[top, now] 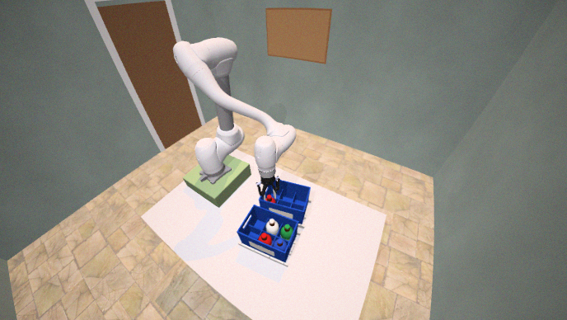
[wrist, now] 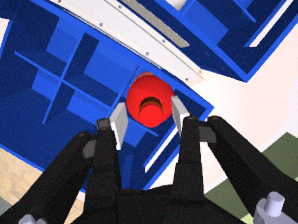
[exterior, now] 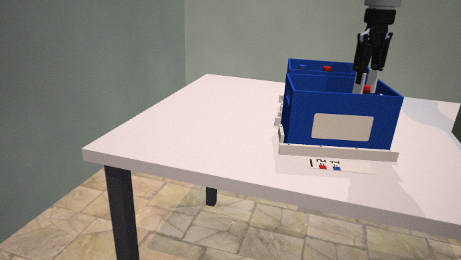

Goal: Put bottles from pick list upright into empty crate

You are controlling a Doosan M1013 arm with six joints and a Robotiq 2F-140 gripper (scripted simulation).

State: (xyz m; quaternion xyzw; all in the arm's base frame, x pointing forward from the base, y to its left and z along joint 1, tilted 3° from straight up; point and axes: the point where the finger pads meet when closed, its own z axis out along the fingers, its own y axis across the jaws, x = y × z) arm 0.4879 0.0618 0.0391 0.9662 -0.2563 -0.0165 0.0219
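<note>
Two blue crates stand side by side on the white table. The crate nearer the arm's base (top: 285, 200) holds one red-capped bottle (top: 269, 199) upright in a corner compartment. My gripper (top: 269, 190) hangs straight over it. In the wrist view the fingers stand on either side of the red cap (wrist: 149, 100), with a small gap on each side, so the gripper is open. The other crate (top: 268, 232) holds a white (top: 272, 227), a green (top: 287, 231), a red (top: 264, 238) and a blue (top: 280, 243) bottle. The pick list (exterior: 338, 165) shows a red and a blue mark.
Each crate sits on a pale base rail (exterior: 338, 152). The arm's green pedestal (top: 217, 180) stands at the table's back left. The crate dividers and walls lie close around the fingers (exterior: 365, 80).
</note>
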